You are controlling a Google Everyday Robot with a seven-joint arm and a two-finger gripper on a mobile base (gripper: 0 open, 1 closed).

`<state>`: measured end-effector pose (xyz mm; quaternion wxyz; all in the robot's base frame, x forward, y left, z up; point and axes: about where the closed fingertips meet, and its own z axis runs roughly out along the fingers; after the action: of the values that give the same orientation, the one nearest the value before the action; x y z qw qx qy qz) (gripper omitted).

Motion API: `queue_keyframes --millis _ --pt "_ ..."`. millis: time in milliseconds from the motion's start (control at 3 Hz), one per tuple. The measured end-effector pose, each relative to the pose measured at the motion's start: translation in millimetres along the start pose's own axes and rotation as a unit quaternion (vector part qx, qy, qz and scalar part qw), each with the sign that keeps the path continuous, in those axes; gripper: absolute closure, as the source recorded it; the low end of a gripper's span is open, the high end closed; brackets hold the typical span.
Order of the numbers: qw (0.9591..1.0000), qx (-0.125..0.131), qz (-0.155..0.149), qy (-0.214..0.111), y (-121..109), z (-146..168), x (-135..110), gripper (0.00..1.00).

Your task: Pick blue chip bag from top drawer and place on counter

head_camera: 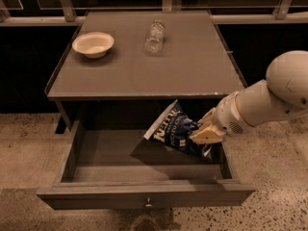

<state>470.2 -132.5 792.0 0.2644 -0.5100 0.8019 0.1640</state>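
The blue chip bag [174, 130], dark blue foil with white "Kettle" lettering, hangs tilted above the floor of the open top drawer [96, 153], its white end strip pointing up toward the counter's front edge. My gripper [204, 133] is shut on the bag's right side and holds it clear of the drawer floor. My white arm reaches in from the right. The counter [192, 66] lies just above and behind the bag. The drawer front with its small metal knob [148, 204] is nearest the camera.
A white bowl [93, 44] sits at the counter's back left. A clear plastic bottle [154, 36] lies at the back middle. A railing runs behind the counter. The speckled floor surrounds the cabinet.
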Motion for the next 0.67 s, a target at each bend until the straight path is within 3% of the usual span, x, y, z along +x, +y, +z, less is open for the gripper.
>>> queue_keyframes --millis 333,667 --pt "0.9985 0.031 -0.044 0.009 0 -41 -25 1.00" --pt "0.9910 0.081 -0.105 0.019 -1 -98 -63 1.00"
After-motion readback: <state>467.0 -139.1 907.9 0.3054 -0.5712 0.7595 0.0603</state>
